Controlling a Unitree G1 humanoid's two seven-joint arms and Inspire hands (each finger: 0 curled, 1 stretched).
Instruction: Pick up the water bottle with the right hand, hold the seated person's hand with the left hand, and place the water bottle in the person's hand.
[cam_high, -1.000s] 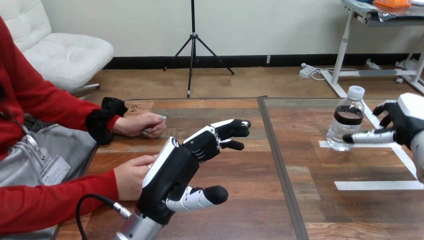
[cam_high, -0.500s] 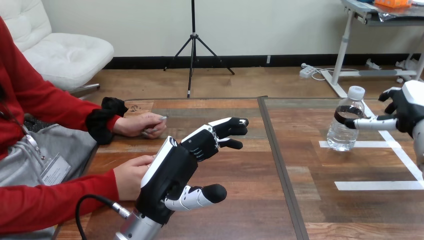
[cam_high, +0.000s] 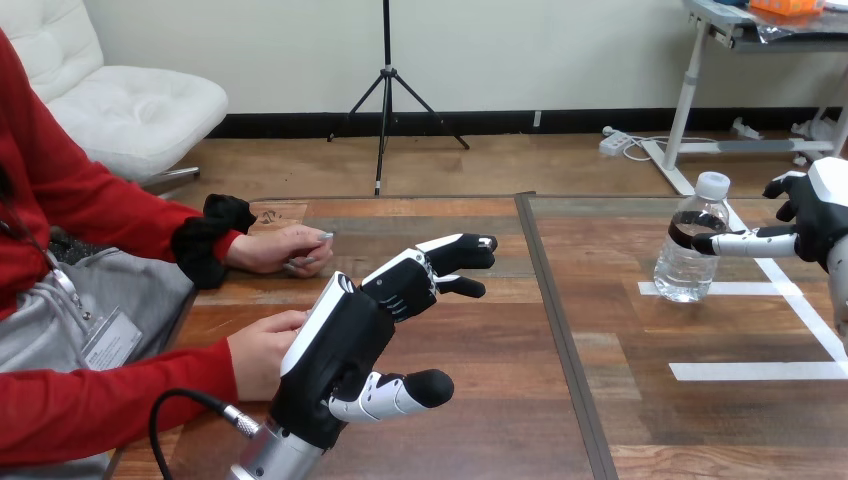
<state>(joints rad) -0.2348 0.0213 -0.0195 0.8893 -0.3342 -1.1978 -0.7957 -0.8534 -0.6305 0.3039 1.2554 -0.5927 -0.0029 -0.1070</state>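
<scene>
Looks like a lab or test setup, not a home. The wooden table (cam_high: 480, 420) in front of me has white tape strips (cam_high: 757, 370) stuck on as position marks. The water bottle (cam_high: 690, 250) stands on one strip. Two tabletops butt together at a seam (cam_high: 560, 330). A person (cam_high: 60, 300) sits at my left.

We see the water bottle (cam_high: 690, 250), clear with a white cap and a dark label band, upright on a white tape line (cam_high: 745, 288) at the table's (cam_high: 500, 400) right; the person's lower hand (cam_high: 262, 352) lies at the left edge, fingers loosely curled
</scene>
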